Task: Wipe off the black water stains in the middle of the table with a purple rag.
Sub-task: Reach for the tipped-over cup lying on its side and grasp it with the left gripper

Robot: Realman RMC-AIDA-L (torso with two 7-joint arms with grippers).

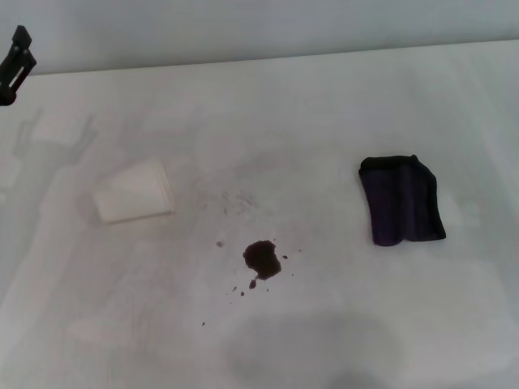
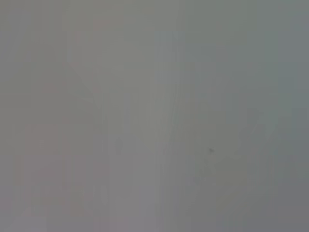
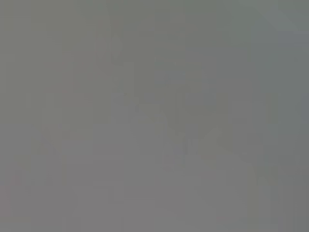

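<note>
Black water stains [image 1: 262,259] mid-table [image 1: 340,113], specks around; folded purple rag [image 1: 402,201] well apart, rightward.

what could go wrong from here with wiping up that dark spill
The purple rag lies well to the right of the black water stains, so dragging it across could smear the white table. Tiny specks ring the blotch; a narrow wipe may miss them. A white paper cup lies tipped nearby and might get knocked.

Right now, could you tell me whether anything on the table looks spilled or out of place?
Yes: a dark blotch, the black water stains, sits mid-table with small specks scattered around it. The purple rag lies apart to its right, untouched. A white paper cup lies tipped on its side to the left.
</note>
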